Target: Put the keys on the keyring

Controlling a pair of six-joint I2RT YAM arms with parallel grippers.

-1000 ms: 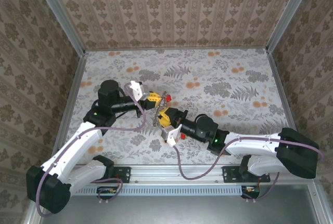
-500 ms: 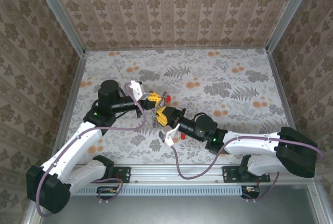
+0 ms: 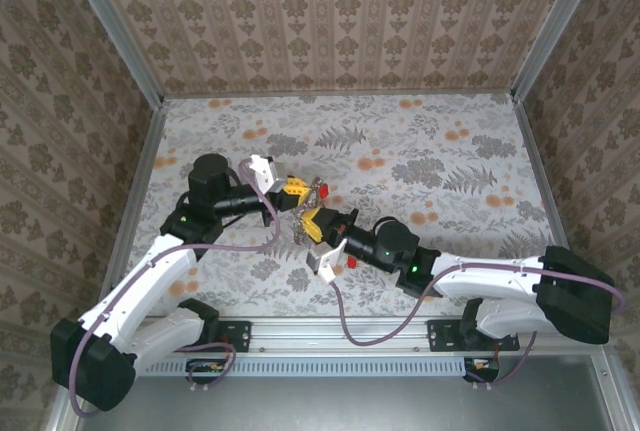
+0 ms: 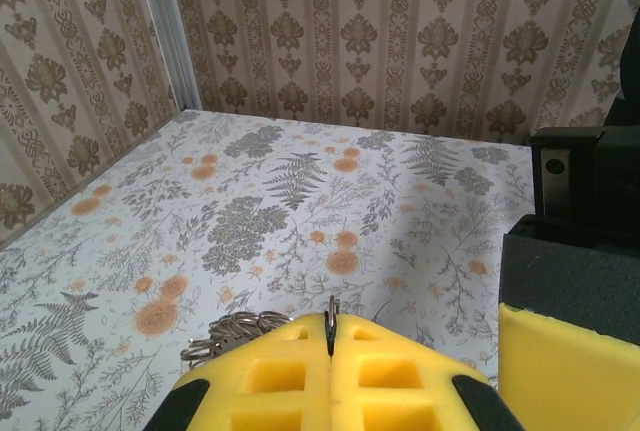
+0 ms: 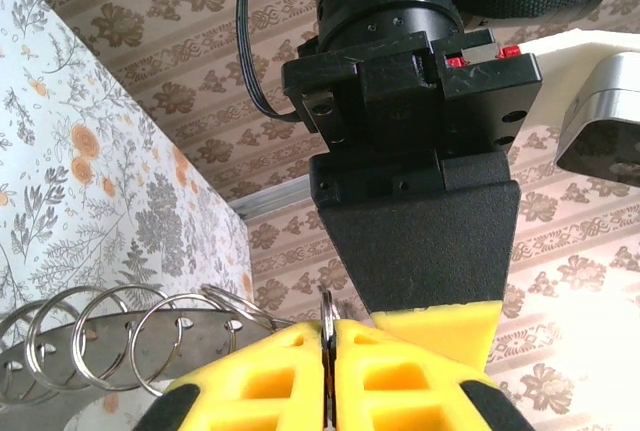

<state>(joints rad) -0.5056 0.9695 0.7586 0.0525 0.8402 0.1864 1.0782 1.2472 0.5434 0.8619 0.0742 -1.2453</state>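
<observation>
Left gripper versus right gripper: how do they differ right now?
The left gripper reaches in from the left, farther from the bases; the right gripper comes from the right, nearer them, angled up-left. Beside the left gripper the keyring looks bunched; beside the right gripper its coils fan out as separate loops. Both are shut, each pinching a thin wire of the keyring between yellow fingers.
</observation>
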